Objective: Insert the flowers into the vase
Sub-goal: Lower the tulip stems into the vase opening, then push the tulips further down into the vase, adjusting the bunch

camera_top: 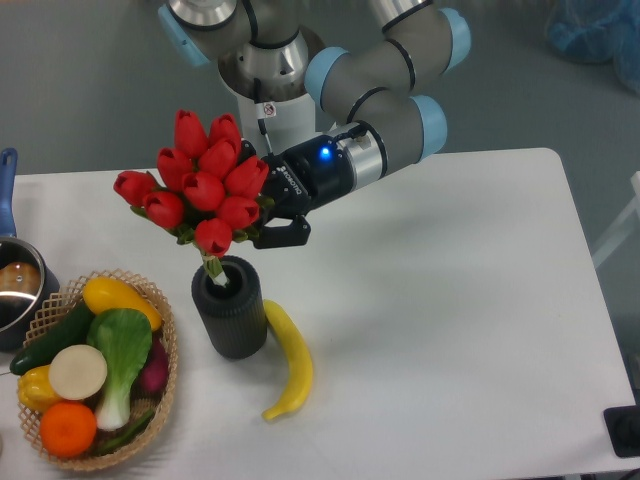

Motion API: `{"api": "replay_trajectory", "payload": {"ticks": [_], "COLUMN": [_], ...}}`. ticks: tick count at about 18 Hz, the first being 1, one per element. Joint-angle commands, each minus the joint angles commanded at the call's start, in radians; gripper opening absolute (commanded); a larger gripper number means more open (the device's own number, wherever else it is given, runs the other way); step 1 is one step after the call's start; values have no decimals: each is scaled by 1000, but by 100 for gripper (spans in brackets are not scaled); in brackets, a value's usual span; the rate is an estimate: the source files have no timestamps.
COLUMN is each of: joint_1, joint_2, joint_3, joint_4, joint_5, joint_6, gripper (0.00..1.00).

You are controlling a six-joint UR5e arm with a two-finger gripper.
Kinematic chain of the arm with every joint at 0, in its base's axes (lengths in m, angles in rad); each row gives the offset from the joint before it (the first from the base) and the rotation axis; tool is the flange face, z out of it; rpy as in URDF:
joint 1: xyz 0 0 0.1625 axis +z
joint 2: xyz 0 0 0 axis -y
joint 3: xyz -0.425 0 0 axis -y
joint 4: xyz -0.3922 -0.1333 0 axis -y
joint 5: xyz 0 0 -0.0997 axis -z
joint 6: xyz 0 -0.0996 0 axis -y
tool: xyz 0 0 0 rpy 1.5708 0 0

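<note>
Above white table (450, 300), end effector (262, 205) reaches sideways, clamped on flowers (200, 190) over vase (230, 310).

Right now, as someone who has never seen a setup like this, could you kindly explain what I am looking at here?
This is one fixed camera looking down at a white table. The grey and blue machine is a robot arm; its two-finger gripper is shut on a bunch of red tulips. Their stem ends are at the mouth of a black ribbed vase. Beside the vase lies a banana. On the left stand a woven basket of vegetables and fruit and a pot.
</note>
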Motion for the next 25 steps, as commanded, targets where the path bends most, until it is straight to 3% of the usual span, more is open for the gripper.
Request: {"api": "replay_trajectory", "payload": {"ticks": [8,25], "joint_1": [2,15], "joint_2": [-11,-80], "joint_3": [-77,-89], "joint_4": [-2,0], "joint_5": [-25,-17], "joint_6": [115,223], "gripper": [45,45]}}
